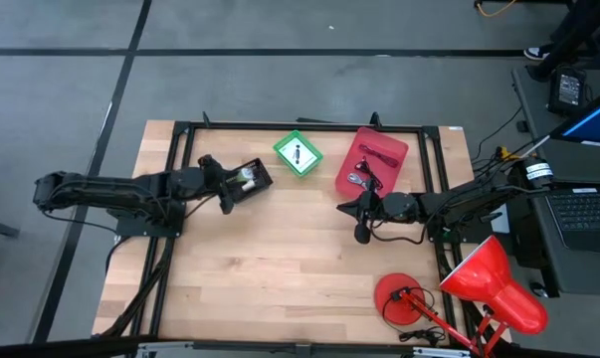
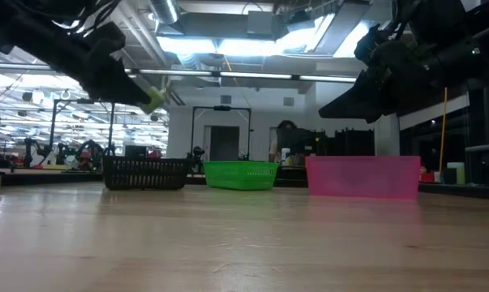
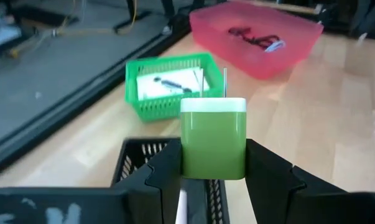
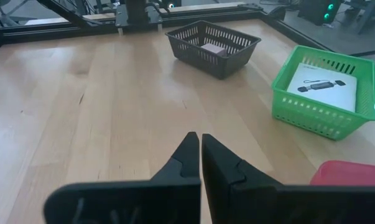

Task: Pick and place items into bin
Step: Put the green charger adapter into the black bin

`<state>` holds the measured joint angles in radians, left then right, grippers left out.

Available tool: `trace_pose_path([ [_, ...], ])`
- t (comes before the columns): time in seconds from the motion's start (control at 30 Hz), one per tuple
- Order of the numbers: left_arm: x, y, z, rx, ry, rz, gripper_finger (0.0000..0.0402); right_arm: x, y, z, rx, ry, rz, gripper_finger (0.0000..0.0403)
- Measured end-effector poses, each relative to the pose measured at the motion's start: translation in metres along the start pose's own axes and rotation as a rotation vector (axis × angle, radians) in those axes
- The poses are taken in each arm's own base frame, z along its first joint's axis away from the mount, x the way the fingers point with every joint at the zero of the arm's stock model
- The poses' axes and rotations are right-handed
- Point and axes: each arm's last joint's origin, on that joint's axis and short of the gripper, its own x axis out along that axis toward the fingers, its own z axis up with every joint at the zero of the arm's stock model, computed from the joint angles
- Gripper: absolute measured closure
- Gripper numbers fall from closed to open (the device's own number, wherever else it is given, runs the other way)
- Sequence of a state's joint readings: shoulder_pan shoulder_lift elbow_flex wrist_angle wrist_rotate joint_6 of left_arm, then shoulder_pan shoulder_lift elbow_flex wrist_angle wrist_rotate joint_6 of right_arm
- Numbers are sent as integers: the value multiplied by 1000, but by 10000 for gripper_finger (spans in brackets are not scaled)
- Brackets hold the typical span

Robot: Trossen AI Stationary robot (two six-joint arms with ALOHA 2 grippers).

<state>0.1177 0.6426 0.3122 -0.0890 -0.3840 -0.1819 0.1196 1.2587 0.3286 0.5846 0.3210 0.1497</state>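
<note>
Wooden bench (image 1: 280,268) is seen with three bins. A green charger (image 3: 213,138) is pinched by the left hand (image 3: 213,171) above the black basket (image 1: 252,175), not yet dropped; the right hand (image 4: 201,155) is pressed together, empty.

- Three baskets are sitting in a row along the table's (image 1: 280,288) far side.
- The left gripper (image 1: 242,179) is hovering over the leftmost basket (image 1: 252,177).
- A card (image 1: 298,154) is lying in the middle basket (image 1: 283,149).
- Cables (image 1: 371,159) are lying in the rightmost bin (image 1: 394,149).

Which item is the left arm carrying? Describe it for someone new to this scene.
Three baskets line the table's far edge; the black basket is leftmost. Above it, the left gripper has its jaws shut on a green charger plug, white-capped with two metal prongs.
</note>
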Motion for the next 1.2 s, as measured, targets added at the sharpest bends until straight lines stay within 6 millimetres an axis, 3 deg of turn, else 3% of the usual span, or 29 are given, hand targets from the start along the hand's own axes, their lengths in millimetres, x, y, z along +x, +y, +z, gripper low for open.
trace_pose_path([
  [0.3, -6, 0, 20, -97, 186, 99, 267, 0, -1, 1, -24, -4, -3, 402],
  [0.53, 0, -3, 25, -122, 389, 184, 267, 3, -12, 5, 0, -39, -55, 402],
  [1.2, 52, -20, -7, 66, 726, 240, 263, 5, -25, 19, 0, -161, -103, 402],
])
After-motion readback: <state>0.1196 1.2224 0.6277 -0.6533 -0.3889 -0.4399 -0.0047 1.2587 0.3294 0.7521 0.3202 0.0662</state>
